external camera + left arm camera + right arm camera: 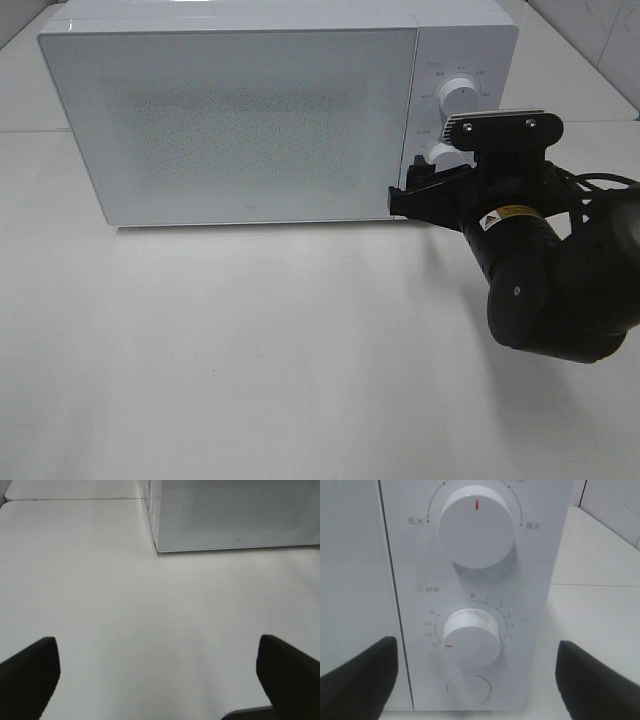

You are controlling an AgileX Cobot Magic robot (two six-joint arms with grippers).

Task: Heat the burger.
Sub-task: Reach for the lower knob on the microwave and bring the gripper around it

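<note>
Closest to the high camera is the right arm (pixel 550 300), a black bulk low on the right that hides part of the control panel.

Sweeping from the left, the left gripper (pixel 157 645) hangs over bare table (pixel 125 580), its fingers spread wide and holding nothing. Next comes the microwave (pixel 240 110), its door shut. The frosted front gives no view inside, so I cannot tell whether the burger is in there; it shows in no view. On the panel sit the power knob (pixel 476 526), the timer knob (pixel 470 635) with its red mark turned to lower left, and a round button (pixel 468 689). The right gripper (pixel 477 652) faces the timer knob with fingers well apart, gripping nothing.

Likely risks: an off-centre close could slip off the smooth knob, overturning would overheat the food, and a low approach might press the button.
</note>
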